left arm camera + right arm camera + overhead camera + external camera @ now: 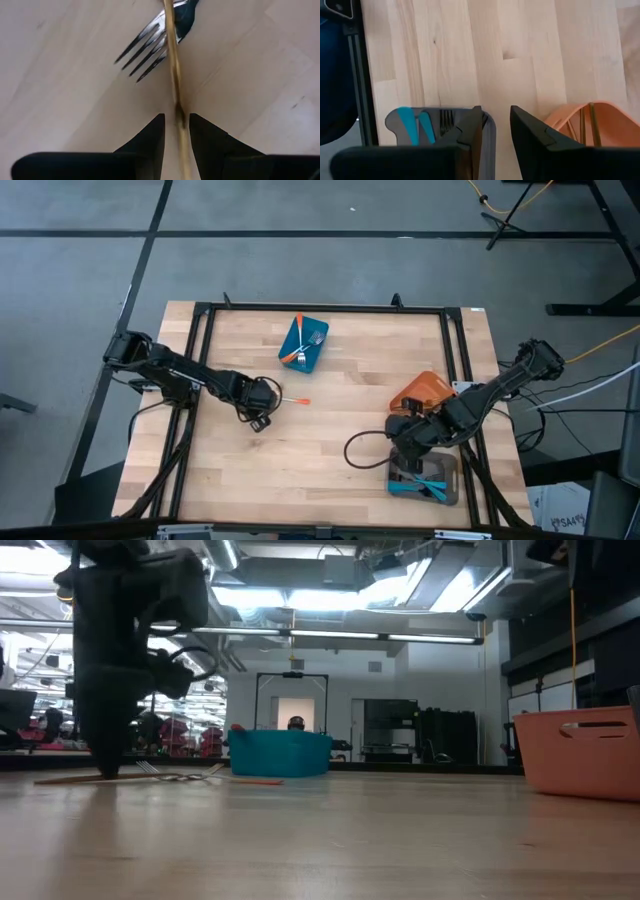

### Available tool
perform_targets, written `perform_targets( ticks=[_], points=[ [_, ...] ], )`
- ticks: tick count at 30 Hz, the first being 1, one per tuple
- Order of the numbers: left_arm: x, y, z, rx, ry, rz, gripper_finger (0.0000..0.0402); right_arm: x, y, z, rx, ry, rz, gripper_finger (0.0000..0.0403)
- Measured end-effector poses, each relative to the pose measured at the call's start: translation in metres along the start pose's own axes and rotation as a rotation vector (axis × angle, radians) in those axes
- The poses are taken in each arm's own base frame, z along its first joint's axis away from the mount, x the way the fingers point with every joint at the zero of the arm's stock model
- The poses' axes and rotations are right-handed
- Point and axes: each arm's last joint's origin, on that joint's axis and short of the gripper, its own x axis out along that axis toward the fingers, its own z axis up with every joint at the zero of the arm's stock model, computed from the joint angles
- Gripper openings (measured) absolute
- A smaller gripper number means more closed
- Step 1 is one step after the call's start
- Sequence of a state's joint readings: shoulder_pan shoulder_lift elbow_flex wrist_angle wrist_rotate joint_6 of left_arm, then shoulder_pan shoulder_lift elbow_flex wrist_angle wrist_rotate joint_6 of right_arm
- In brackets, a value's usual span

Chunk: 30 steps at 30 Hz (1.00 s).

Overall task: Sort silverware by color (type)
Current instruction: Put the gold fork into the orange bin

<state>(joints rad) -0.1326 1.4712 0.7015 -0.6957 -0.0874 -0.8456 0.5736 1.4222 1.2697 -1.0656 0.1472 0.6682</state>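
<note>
A gold fork lies flat on the table, its handle crossing over the metal tines of a second fork whose orange handle points toward the table's right. My left gripper points straight down, open, with one finger on each side of the gold handle and a gap showing beside it. My right gripper hangs open with nothing between its fingers, above the far rim of the grey container, which holds blue-handled forks.
A blue container with orange-handled forks stands at the far middle of the table. An orange container at the right holds gold forks. A black frame runs along the table's edges. Bare wood lies in the middle.
</note>
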Motion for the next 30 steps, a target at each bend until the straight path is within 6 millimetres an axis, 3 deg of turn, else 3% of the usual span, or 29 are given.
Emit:
perform_targets(
  ticks=[14,23,30],
  points=[
    [0.0069,0.0025,-0.0020,-0.018,-0.047,0.003,0.0079,0.0003,-0.0006,0.0023,0.008,-0.013,0.006,0.0092],
    [0.0066,-0.0016,-0.0060,0.010,-0.073,0.016,0.0014,0.0003,0.0002,0.0033,0.010,-0.024,0.013,0.0092],
    [0.0050,-0.0040,-0.0058,0.017,-0.076,0.014,0.0008,0.0003,-0.0011,0.0042,0.009,-0.059,-0.033,0.0092]
  ],
)
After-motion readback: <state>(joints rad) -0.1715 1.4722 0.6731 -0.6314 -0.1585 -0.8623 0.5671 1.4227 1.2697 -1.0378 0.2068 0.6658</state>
